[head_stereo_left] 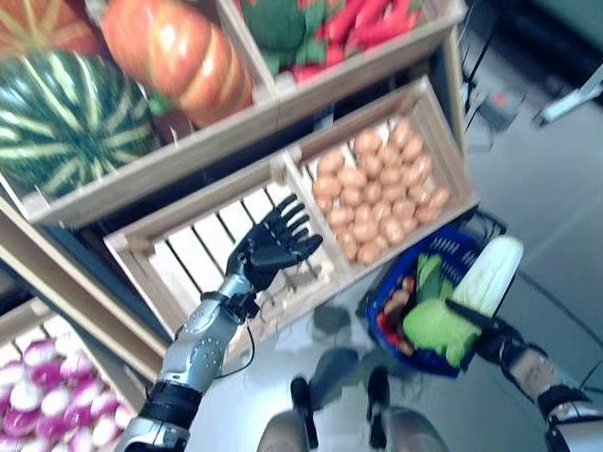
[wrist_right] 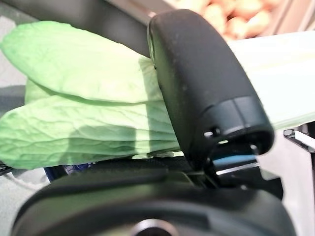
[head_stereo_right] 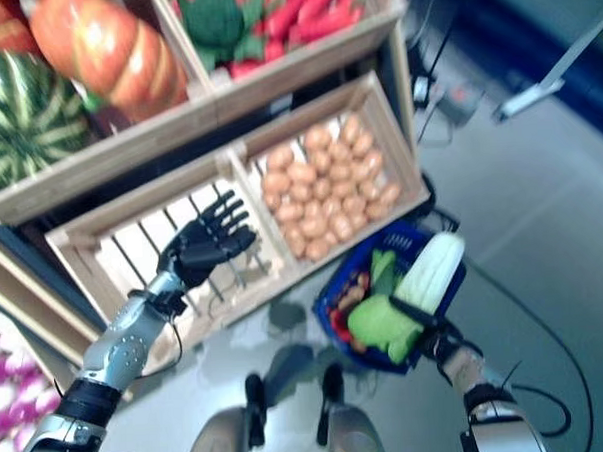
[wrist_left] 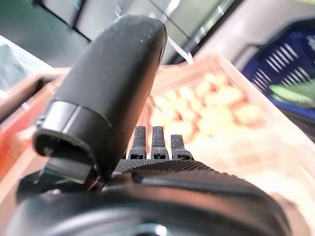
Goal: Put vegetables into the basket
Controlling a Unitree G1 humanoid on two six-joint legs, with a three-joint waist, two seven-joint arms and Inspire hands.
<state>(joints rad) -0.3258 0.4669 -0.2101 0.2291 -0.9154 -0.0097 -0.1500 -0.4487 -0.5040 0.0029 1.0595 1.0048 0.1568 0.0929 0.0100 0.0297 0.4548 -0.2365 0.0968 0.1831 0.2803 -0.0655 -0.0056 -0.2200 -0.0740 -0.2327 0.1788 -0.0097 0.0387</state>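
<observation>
My right hand (head_stereo_left: 499,339) is shut on a napa cabbage (head_stereo_left: 463,299) with a white stalk and green leaves, holding it over the near rim of the blue basket (head_stereo_left: 461,247) on the floor. In the right wrist view my thumb (wrist_right: 206,93) lies across the cabbage's leaves (wrist_right: 74,118). The basket holds green and red vegetables (head_stereo_left: 409,291). My left hand (head_stereo_left: 272,242) is open with its fingers spread, above an empty slatted wooden crate (head_stereo_left: 198,256). It also shows in the right eye view (head_stereo_right: 207,245).
A wooden produce stand (head_stereo_left: 277,127) with several crates rises behind the basket. A crate of small brown potatoes (head_stereo_left: 380,183) sits just behind the basket. Grey floor (head_stereo_left: 550,175) lies to the right.
</observation>
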